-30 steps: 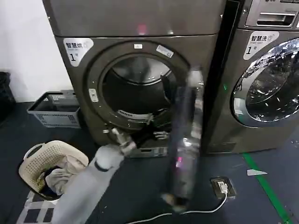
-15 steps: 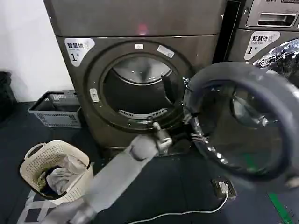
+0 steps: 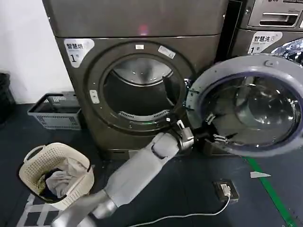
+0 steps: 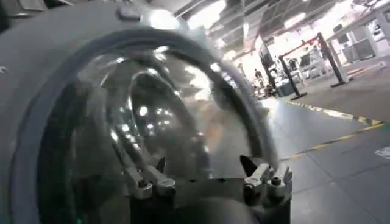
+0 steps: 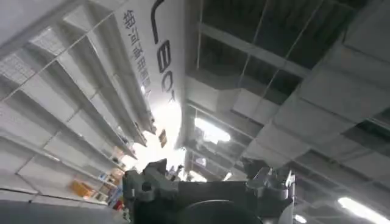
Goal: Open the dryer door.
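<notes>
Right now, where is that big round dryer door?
In the head view, the dryer door stands swung wide open to the right of the drum opening, its pale inner rim facing us, with the left pincer against its lower left edge.

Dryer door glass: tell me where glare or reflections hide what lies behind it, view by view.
Head view: the dryer door hangs wide open, its glass streaked with reflections behind the left gripper. Left wrist view: ceiling lights glare across the curved glass. Right wrist view: bright ceiling lamps behind the right gripper.
</notes>
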Motion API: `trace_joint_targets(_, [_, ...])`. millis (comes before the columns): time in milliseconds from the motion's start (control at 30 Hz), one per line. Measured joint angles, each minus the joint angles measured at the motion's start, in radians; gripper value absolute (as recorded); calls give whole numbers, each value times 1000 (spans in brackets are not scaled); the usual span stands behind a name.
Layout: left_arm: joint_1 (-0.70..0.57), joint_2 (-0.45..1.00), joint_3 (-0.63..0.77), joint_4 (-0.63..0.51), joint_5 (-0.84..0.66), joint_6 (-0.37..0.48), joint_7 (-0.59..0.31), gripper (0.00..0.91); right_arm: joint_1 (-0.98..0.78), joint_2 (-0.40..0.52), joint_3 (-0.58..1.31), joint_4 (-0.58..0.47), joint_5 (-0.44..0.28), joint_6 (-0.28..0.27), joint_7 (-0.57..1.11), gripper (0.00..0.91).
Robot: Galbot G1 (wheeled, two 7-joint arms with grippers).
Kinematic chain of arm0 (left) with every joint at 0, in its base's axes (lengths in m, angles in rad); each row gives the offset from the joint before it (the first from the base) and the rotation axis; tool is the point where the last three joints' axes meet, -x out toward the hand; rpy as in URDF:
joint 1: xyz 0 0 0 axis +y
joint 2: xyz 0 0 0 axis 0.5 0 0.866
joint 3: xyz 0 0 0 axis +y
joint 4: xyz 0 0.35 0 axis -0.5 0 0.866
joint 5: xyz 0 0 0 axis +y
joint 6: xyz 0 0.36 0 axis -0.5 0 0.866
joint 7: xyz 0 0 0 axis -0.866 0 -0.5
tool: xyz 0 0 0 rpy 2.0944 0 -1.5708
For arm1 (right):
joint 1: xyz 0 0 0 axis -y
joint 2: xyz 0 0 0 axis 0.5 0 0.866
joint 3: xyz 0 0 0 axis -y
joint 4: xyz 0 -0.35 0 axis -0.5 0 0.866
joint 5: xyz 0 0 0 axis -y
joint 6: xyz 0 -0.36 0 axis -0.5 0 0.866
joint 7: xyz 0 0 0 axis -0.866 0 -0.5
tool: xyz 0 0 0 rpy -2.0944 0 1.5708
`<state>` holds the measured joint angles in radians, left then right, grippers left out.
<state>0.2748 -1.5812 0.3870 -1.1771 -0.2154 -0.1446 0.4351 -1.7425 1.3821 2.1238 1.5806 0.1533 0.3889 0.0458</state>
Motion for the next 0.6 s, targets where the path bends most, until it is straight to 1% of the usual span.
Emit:
trace_joint_targets(133, [-8, -9, 7, 21, 12, 3, 0, 907, -3, -14, 13, -24, -43, -51, 49, 907])
trace_joint_targets(200, [-9, -10, 13, 23, 18, 5, 0, 907, -8, -22, 13, -42, -60, -56, 62, 907])
trace_joint_targets(367, [-11, -4, 21, 20, 23, 14, -1, 907, -18, -40, 4, -119, -68, -58, 77, 907])
trace_joint_targets(400, [-10, -1, 23, 18, 24, 15, -1, 907, -17, -42, 2, -133, -68, -72, 87, 907])
trace_joint_targets(500, [-8, 10, 30, 4, 25, 24, -1, 907, -4, -44, -1, -165, -67, -155, 143, 907])
trace_joint_targets(567, [-7, 23, 36, -15, 30, 62, -1, 907, 2, -44, 5, -177, -78, -203, 166, 907])
trace_joint_targets(600, [-11, 31, 40, -27, 42, 81, -1, 907, 4, -48, 9, -186, -94, -230, 172, 907])
